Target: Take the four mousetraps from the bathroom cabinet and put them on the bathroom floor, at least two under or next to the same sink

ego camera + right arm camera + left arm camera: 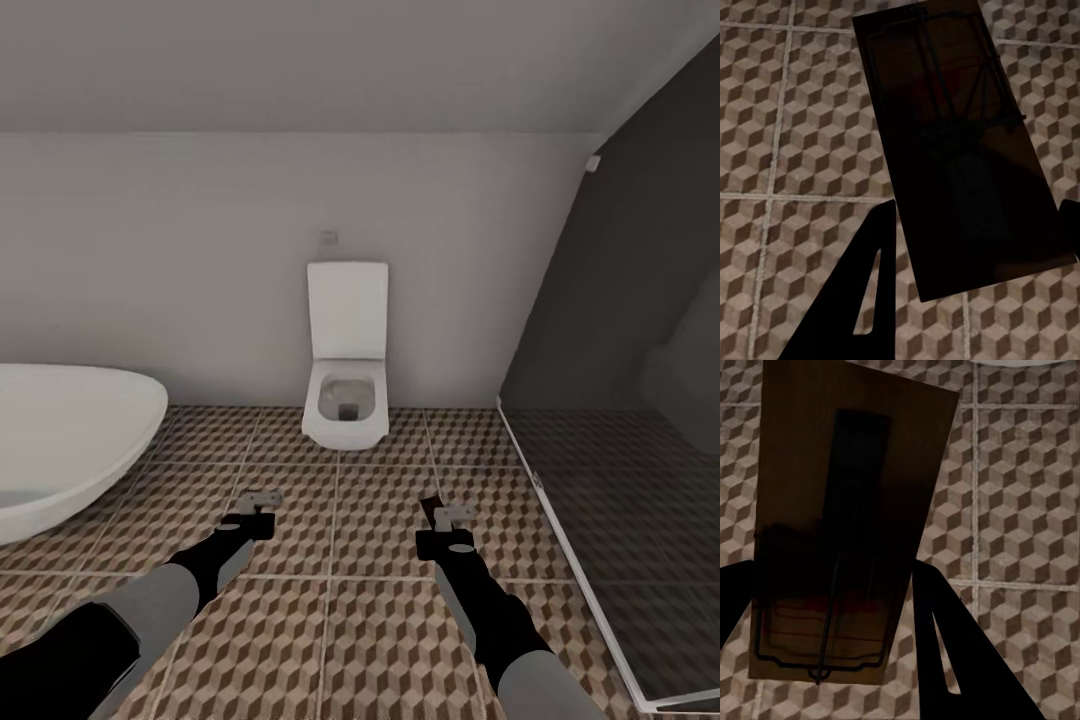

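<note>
Two mousetraps are in transit, one per arm, carried low over the bathroom floor [380, 560] for set-down (judged). Left gripper [258, 508] is clamped on a mousetrap [847, 532]; right gripper [440, 520] pinches the second mousetrap [960, 150]. Toilet [346, 375] stands ahead, bathtub [60, 440] leftward.

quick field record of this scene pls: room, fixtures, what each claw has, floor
room: bathroom, white back wall
fixtures: toilet centre, lid up; bathtub at left; dark glass shower screen at right
left claw: shut on a mousetrap, held above the tiles
right claw: shut on a second mousetrap, also off the floor
floor: cube-pattern tiles; no mousetrap lying on it in these views
</note>
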Controlling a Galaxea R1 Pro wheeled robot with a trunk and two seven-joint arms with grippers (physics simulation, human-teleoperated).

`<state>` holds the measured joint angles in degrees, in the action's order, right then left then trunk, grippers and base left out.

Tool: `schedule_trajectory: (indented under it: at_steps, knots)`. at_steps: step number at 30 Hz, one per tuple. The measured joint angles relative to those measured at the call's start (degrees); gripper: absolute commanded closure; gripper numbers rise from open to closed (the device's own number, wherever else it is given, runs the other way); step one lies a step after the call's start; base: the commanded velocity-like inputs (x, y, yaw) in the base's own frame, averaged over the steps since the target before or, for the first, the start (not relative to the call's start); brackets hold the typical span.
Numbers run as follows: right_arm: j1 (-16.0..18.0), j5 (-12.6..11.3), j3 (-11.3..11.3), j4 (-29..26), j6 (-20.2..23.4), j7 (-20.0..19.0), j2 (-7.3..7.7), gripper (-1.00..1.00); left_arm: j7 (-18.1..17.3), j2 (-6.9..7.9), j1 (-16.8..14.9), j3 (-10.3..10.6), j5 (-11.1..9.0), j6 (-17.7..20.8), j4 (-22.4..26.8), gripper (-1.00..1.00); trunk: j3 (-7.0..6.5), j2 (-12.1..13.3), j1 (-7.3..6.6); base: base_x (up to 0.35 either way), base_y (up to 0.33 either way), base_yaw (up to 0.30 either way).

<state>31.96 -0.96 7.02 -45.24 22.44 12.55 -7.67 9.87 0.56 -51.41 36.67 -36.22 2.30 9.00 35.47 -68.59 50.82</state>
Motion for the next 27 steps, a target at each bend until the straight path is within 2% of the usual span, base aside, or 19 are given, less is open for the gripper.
schedule_trajectory:
  at_steps: [6, 27]
  knots:
    - [0.0, 0.0, 0.0, 0.1, 0.0, 0.0, -0.03, 1.00, 0.0, 0.02, 0.4, 0.0, 0.1, -1.9, -0.1, 1.00, 1.63, -2.4, 1.32, 0.000, 0.000, 0.000]
    - [0.0, 0.0, 0.0, 0.1, 0.0, 0.0, 0.00, 1.00, 0.0, -0.06, 1.1, 0.0, 0.2, -2.1, 0.0, 1.00, 7.35, -10.8, 5.93, 0.000, 0.000, 0.000]
